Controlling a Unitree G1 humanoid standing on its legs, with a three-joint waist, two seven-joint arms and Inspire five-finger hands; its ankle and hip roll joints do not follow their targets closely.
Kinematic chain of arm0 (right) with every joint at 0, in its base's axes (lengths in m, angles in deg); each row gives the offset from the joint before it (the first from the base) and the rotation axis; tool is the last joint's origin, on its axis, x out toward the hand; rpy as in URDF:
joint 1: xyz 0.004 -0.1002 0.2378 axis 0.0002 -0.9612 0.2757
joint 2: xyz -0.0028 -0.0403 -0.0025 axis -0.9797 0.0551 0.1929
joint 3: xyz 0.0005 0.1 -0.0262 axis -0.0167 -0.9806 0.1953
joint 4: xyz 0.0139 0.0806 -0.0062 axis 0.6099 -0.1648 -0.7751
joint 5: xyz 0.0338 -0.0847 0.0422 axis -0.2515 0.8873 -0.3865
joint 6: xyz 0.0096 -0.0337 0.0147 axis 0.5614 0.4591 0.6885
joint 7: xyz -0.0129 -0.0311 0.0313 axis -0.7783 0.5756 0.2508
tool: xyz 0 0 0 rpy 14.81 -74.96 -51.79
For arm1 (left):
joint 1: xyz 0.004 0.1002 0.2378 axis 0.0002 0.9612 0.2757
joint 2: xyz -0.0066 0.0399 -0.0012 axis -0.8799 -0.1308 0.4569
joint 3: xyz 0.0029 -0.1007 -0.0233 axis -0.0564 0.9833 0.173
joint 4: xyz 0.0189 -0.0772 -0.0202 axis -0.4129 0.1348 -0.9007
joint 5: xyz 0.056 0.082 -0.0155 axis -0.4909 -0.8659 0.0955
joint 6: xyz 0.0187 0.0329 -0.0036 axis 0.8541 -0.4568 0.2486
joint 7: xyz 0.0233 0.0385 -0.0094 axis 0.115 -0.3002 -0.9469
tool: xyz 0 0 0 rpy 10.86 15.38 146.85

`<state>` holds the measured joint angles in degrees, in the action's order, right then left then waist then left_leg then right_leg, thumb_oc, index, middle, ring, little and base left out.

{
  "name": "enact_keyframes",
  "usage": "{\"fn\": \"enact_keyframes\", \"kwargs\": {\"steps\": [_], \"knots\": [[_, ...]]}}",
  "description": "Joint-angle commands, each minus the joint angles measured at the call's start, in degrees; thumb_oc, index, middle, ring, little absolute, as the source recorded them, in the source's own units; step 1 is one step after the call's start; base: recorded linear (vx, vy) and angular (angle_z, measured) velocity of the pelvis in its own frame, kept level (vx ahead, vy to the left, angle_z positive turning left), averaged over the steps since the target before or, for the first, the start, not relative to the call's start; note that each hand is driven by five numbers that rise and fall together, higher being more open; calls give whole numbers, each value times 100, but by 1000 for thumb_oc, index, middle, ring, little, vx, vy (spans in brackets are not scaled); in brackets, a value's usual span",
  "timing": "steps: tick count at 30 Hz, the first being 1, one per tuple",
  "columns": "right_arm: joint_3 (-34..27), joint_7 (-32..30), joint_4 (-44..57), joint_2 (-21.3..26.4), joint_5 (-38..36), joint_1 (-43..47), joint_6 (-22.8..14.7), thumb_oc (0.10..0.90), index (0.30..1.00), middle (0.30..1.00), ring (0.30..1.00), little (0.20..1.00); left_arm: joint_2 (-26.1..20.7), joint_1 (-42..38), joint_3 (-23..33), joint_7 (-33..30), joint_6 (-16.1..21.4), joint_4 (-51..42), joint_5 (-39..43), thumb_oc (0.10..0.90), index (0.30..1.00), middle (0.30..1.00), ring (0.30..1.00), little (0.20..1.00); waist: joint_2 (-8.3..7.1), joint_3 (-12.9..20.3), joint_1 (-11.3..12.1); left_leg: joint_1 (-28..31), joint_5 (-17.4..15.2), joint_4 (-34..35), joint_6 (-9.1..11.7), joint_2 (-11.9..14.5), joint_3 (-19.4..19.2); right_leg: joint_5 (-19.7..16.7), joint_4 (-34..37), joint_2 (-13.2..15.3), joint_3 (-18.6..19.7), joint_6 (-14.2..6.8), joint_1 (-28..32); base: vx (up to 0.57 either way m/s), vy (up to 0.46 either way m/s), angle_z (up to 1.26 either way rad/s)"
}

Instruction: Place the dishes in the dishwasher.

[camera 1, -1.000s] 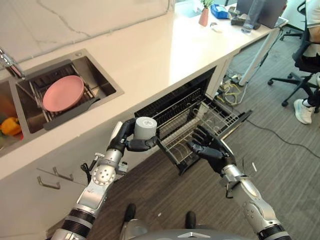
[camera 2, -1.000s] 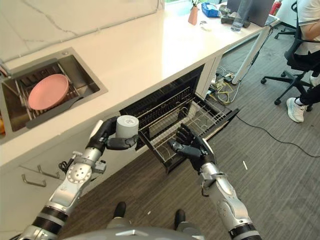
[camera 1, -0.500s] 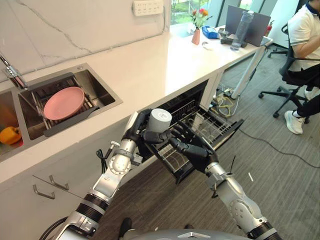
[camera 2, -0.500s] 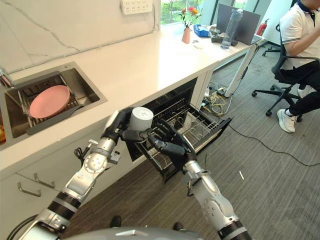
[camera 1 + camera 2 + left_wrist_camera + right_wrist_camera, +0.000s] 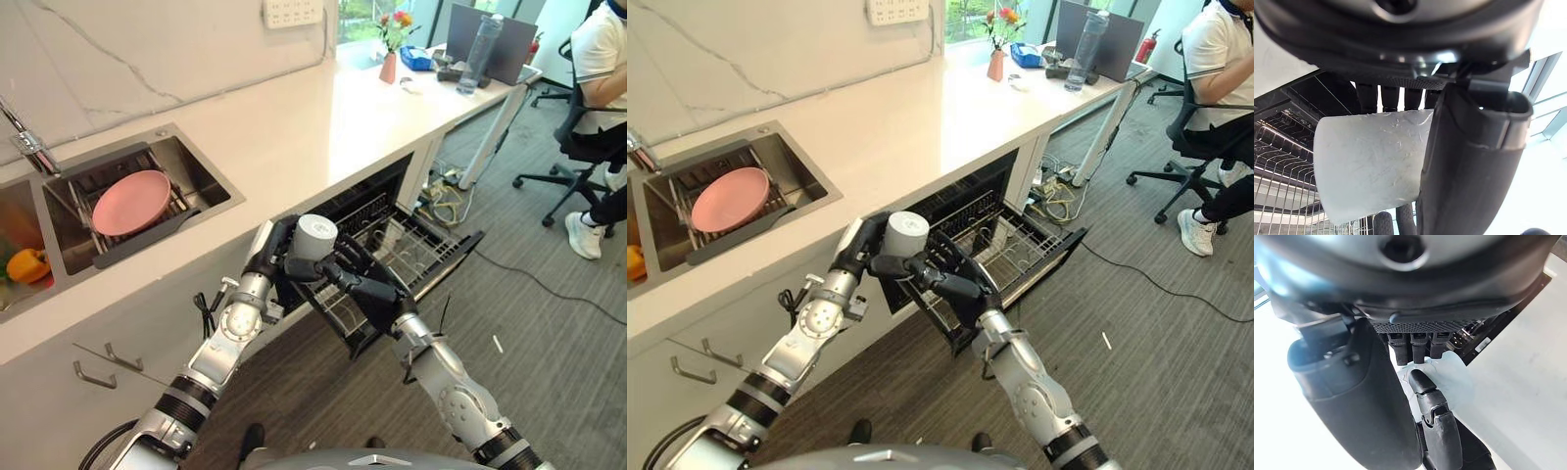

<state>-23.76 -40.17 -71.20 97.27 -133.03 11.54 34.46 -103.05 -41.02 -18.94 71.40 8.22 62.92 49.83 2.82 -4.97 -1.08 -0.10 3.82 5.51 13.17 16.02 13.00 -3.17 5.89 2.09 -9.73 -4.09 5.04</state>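
Observation:
My left hand (image 5: pixel 272 258) is shut on a pale grey cup (image 5: pixel 315 236), upside down above the front of the dishwasher's pulled-out wire rack (image 5: pixel 423 247). In the left wrist view its thumb (image 5: pixel 1469 161) and fingers wrap the cup (image 5: pixel 1371 161). My right hand (image 5: pixel 378 292) reaches up from the right with straight fingers (image 5: pixel 1415 350) whose tips lie against the cup (image 5: pixel 1455 377); it is open. A pink plate (image 5: pixel 129 202) lies in the sink (image 5: pixel 212 202) at the left.
The dishwasher door hangs open under the white counter (image 5: pixel 294 117), its rack jutting over the grey carpet. An orange thing (image 5: pixel 27 264) sits in the left basin. A vase (image 5: pixel 390 65) stands far back. A person sits on an office chair (image 5: pixel 600 69) at right.
My left hand has carried the cup rightward over the rack. My right hand has risen from above the rack up to the cup. The camera has shifted too.

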Motion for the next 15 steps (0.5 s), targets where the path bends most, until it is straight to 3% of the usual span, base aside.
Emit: {"fn": "enact_keyframes", "kwargs": {"steps": [1, 15], "knots": [[-51, 23, 189, -214, 114, 948, -373, 800, 900, 900, 900, 900, 117, -1448, -481, -282, 420, 205, -404, 400, 300, 300, 300, 300, 175, 126, 97, 472, -465, -51, -214, -230, -280, 225, -89, 472, 53, -532, -182, -17, 58, 0], [367, -637, -467, -834, 459, 1744, -446, 800, 900, 900, 900, 900, 501, -2061, -1066, -615, 304, 819, -461, 400, 300, 300, 300, 300, 119, 161, 245, 471, -515, -51, -299, -325, -210, 166, -89, 538, 47, -528, -114, -3, 8, 0]]}}
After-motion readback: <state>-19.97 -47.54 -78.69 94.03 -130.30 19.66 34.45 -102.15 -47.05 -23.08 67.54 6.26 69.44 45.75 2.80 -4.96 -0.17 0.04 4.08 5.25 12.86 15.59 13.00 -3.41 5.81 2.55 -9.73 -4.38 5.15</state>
